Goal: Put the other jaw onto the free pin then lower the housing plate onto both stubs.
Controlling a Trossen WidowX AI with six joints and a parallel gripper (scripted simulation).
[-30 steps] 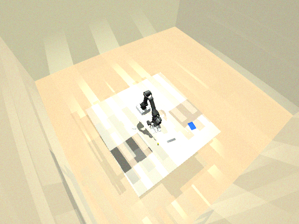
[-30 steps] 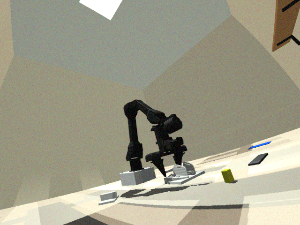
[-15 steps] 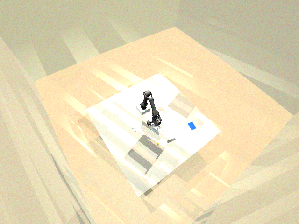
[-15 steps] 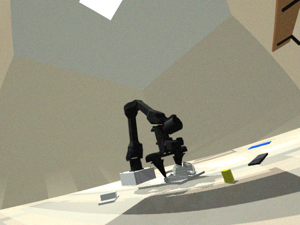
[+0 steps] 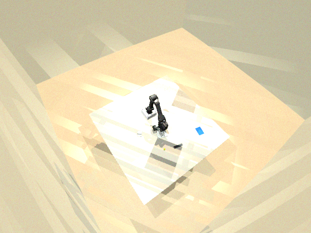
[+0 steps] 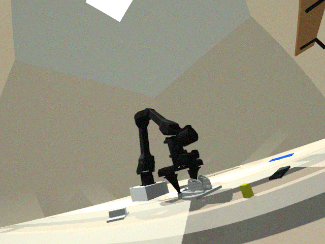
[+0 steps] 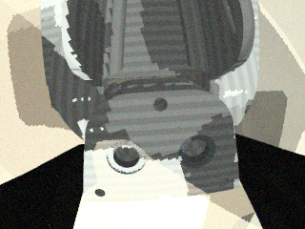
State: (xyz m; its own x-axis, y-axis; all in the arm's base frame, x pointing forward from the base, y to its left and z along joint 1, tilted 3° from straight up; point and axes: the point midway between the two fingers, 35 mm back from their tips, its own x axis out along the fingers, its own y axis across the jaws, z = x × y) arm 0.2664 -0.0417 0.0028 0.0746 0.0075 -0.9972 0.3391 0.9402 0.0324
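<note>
My gripper (image 5: 159,130) (image 6: 187,185) (image 7: 159,148) is shut on the grey housing plate (image 7: 159,124), with one black finger at each side edge. The plate is low over the near end of the gripper assembly's base (image 6: 214,190). In the wrist view, dark round stub ends show in both plate holes; the right one looks off-centre in its hole. Whether the plate is level or fully seated cannot be told. The left jaw (image 7: 65,43) and right jaw (image 7: 248,43) stand side by side beyond the plate. Their pins and gear teeth are hidden under it.
A small grey bracket (image 5: 139,134) (image 6: 117,213) lies on the white table (image 5: 140,185). A yellow block (image 5: 164,149) (image 6: 246,190), a black slab (image 5: 178,145) (image 6: 280,173) and a flat blue piece (image 5: 199,130) (image 6: 281,157) lie on the assembly's other side. The arm's grey base (image 6: 151,192) stands behind.
</note>
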